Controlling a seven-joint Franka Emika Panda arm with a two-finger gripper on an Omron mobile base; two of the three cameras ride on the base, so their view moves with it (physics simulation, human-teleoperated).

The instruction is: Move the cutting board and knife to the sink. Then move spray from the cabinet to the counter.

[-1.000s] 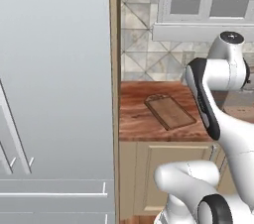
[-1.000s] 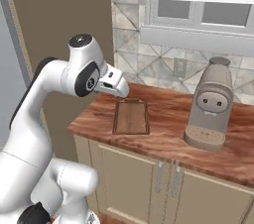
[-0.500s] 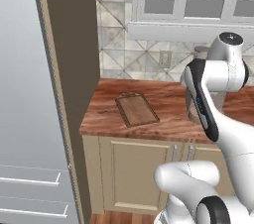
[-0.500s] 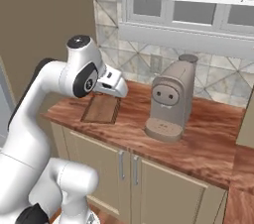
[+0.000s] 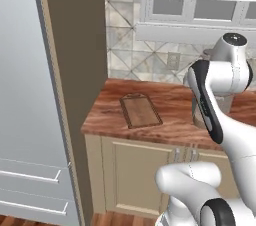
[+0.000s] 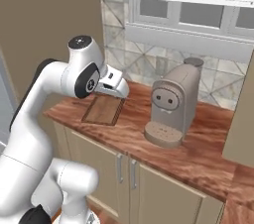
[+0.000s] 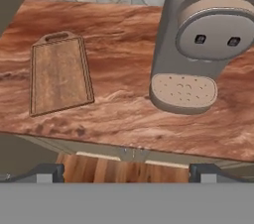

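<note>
Approaching the cutting board [image 7: 59, 74] is judged the step in hand. The gripper [image 7: 126, 172] is held empty, fingers wide apart. The board lies flat on the counter [image 7: 119, 114], ahead-left of the fingers. Next, descent over the board is required.

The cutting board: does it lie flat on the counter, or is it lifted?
Flat. The cutting board rests with its whole face on the counter, left of the coffee machine, and nothing touches it.

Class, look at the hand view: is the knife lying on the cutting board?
No. The cutting board lies bare on the counter, beside the coffee machine.
</note>
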